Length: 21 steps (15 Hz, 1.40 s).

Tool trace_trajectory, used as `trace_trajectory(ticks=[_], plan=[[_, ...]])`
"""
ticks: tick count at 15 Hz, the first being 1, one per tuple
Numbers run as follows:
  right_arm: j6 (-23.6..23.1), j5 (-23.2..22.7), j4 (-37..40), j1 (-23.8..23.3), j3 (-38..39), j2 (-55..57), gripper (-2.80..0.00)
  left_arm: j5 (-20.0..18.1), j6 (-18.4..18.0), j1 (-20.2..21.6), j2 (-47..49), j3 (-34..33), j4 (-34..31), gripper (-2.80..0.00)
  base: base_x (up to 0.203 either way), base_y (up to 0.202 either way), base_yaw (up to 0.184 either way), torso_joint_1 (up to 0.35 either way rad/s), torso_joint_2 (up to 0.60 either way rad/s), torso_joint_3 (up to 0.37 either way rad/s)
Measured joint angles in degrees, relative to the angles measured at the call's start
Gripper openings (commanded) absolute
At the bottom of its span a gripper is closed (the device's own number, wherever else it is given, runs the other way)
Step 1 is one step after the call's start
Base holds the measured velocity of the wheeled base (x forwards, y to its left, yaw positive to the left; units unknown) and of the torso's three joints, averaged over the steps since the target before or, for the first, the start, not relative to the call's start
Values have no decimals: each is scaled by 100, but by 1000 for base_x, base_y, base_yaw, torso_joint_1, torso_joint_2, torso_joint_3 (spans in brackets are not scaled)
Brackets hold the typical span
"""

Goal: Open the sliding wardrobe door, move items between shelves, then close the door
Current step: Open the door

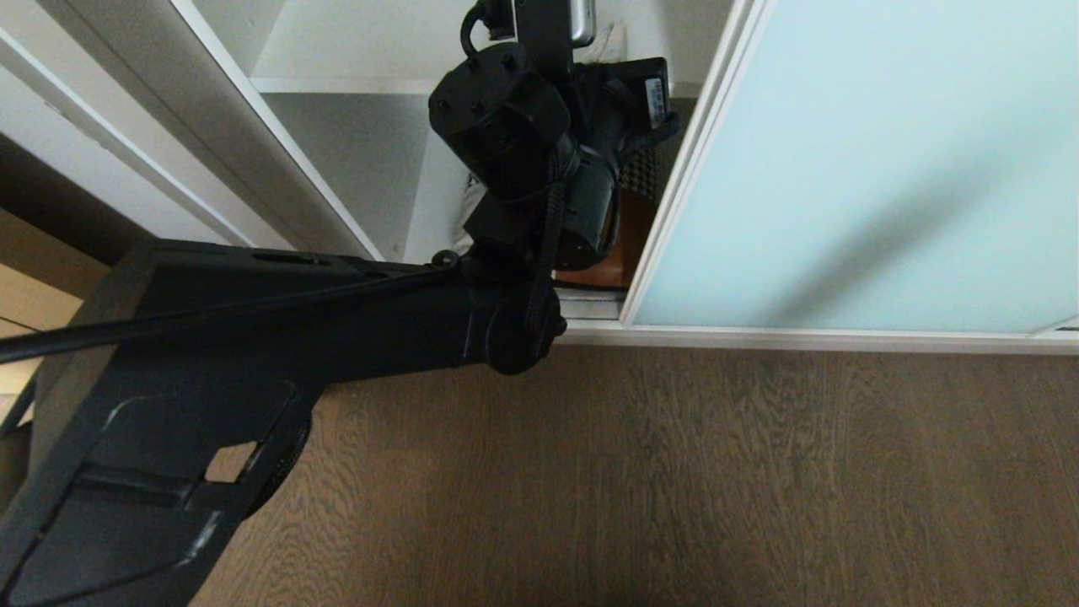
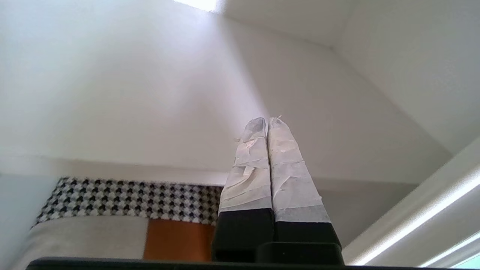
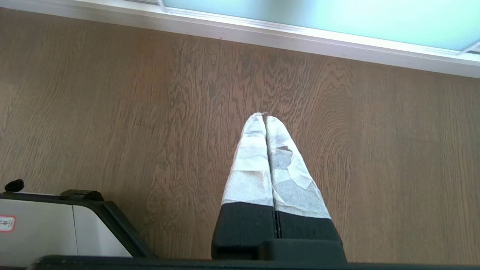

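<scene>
With the sliding wardrobe door (image 1: 868,169) standing open, the left gripper (image 2: 267,123), fingers pressed together and empty, is reaching inside above the houndstooth cushion (image 2: 131,198), so next it likely needs opening and lowering onto that cushion.

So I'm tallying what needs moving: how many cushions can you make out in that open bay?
1 visible: its cover is houndstooth on top, beige beneath, rust-orange beside the beige. The left arm and the camera's edge hide part of the bay, so more may be there.

The sliding wardrobe door (image 1: 868,169) stands to the right of the open bay, where the cushion lies under a shelf (image 1: 346,84), the floor (image 1: 674,472) in front.
</scene>
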State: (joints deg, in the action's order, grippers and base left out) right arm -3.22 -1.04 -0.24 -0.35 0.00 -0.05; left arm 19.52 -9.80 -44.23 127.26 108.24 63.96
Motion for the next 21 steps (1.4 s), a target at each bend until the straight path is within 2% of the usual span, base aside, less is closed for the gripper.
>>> trace_trajectory(ticks=[2, 4, 8, 12, 14, 17, 19, 21], plan=[[0, 2, 0, 2, 0, 0, -280, 75, -4, -14, 0, 27, -7, -280, 0, 0, 0, 0, 0, 0], [0, 2, 1, 0, 0, 0, -280, 107, -22, -208, 55, 100, -44, -280, 0, 0, 0, 0, 0, 0], [0, 5, 0, 2, 0, 0, -280, 10, -51, -457, 421, 226, -40, -280, 0, 0, 0, 0, 0, 0], [0, 2, 0, 0, 0, 0, -280, 175, -110, -490, 597, 242, 440, -280, 0, 0, 0, 0, 0, 0], [2, 2, 0, 2, 0, 0, -280, 380, -290, -160, 304, 247, 382, -280, 0, 0, 0, 0, 0, 0], [2, 5, 2, 0, 0, 0, -280, 537, -699, 646, -545, 35, 62, -280, 0, 0, 0, 0, 0, 0], [0, 2, 2, 2, 0, 0, -280, 702, -856, 1157, -1333, -743, -189, -280, 0, 0, 0, 0, 0, 0], [2, 2, 0, 0, 0, 0, -280, 783, -919, 1640, -2225, -2015, -431, -280, 0, 0, 0, 0, 0, 0]])
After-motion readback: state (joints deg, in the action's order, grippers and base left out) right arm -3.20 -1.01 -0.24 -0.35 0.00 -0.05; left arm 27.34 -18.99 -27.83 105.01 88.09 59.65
